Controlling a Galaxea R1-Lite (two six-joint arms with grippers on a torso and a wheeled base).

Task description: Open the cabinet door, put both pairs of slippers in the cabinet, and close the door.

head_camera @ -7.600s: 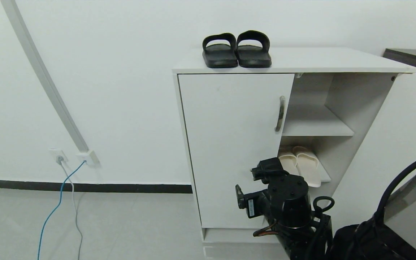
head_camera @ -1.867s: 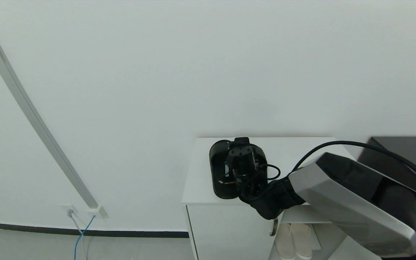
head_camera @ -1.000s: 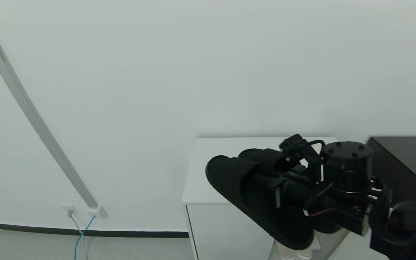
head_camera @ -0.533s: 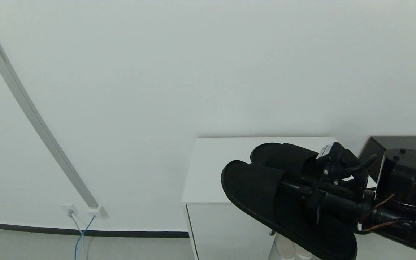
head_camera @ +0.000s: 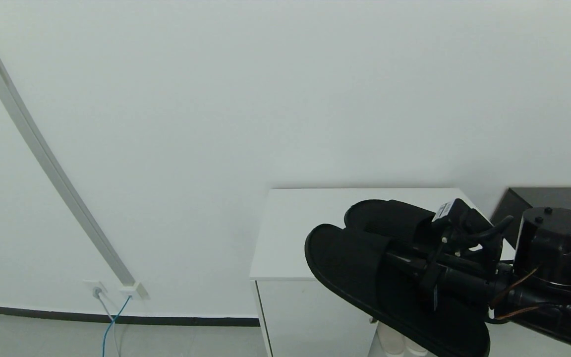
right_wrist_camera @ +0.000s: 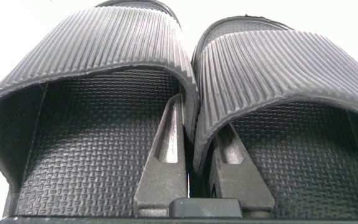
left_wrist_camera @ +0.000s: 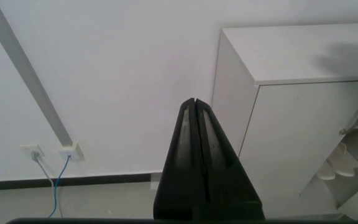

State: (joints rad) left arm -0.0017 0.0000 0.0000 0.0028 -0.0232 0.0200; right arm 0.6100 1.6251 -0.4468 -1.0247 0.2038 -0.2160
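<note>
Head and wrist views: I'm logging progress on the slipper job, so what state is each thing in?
black slippers: held in the air, off the cabinet top, pinched together by their inner sides.
right gripper: shut on the black slippers, one finger inside each.
left gripper: shut, empty.
cabinet door: shut; the compartment beside it stands open.
white slippers: on a shelf inside the open compartment.
blue cable: plugged into a wall socket.

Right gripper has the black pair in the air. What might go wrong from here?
1. The right gripper pinches only the adjoining inner strap edges of the black slippers; one slipper may slide out on the way down.
2. The pair juts far beyond the gripper and may catch the cabinet top.
3. Cream slippers already lie inside it, so the black pair may land on them.
</note>
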